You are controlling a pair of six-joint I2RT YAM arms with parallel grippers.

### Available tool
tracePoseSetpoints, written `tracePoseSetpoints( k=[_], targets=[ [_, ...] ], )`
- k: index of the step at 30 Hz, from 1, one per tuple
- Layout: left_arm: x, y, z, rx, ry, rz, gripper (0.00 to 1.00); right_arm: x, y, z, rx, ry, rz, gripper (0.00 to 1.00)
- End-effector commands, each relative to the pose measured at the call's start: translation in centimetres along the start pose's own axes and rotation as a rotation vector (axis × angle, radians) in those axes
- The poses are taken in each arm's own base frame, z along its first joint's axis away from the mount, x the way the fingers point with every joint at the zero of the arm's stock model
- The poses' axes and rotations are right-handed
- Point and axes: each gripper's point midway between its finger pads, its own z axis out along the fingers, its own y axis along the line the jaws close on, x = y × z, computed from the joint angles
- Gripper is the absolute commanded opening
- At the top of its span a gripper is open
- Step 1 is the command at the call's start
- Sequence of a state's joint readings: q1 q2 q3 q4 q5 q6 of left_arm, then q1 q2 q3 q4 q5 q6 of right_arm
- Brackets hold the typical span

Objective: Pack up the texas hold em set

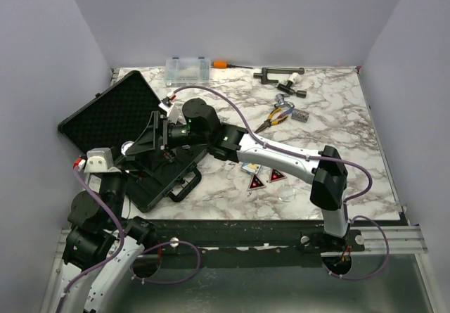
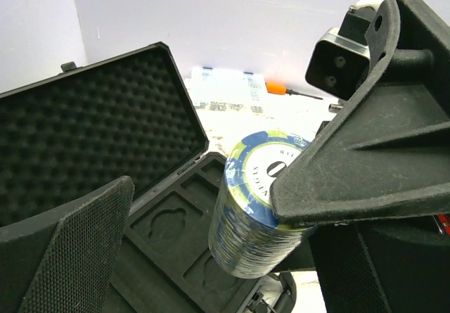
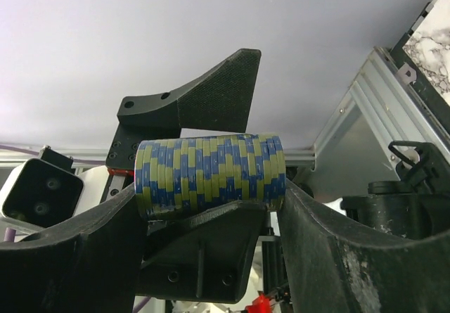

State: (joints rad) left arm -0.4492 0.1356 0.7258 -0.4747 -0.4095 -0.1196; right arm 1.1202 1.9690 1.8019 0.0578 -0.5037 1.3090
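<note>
- right end effector [image 3: 211,207] clamps a blue-and-green chip stack [image 3: 211,172] end to end.
- left end effector [image 2: 200,193] gapes wide, its fingers either side of that stack.
- open black briefcase [image 1: 105,116] lies just beneath both on the desk [image 1: 330,116], moulded tray [image 2: 169,228] under the stack.

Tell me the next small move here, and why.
Probably close the left gripper on the chip stack: its open fingers flank the stack's rounded side, while the right gripper clamps it end to end above the case's tray.
</note>
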Motion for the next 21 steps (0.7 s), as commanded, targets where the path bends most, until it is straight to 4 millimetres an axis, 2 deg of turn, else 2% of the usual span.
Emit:
tracePoseSetpoints(
  k=[1, 5, 8, 11, 16, 21],
  targets=[
    [-0.2, 0.3, -0.2, -0.012, -0.023, -0.013, 0.99, 0.3, 3.4, -0.2, -0.084, 0.013, -0.044, 0.61],
    [0.1, 0.5, -0.4, -0.011, -0.026, -0.015, 0.99, -0.8, 2.7, 0.3, -0.032, -0.035, -0.072, 0.61],
    [0.8, 0.7, -0.9, -0.011, -0.028, -0.016, 0.99, -2.8, 1.1, 0.8, 0.069, -0.099, -0.097, 0.61],
    [1.5, 1.0, -1.3, -0.010, -0.033, -0.018, 0.99, -5.4, -1.3, 0.7, 0.182, -0.180, -0.092, 0.60],
    [1.5, 1.7, -2.8, -0.003, -0.090, -0.043, 0.99, -9.5, -6.3, -0.9, 0.363, -0.322, -0.084, 0.60],
    [1.2, 2.3, -4.3, 0.005, -0.162, -0.075, 0.99, -11.5, -10.9, -2.1, 0.528, -0.406, -0.101, 0.60]
  ],
)
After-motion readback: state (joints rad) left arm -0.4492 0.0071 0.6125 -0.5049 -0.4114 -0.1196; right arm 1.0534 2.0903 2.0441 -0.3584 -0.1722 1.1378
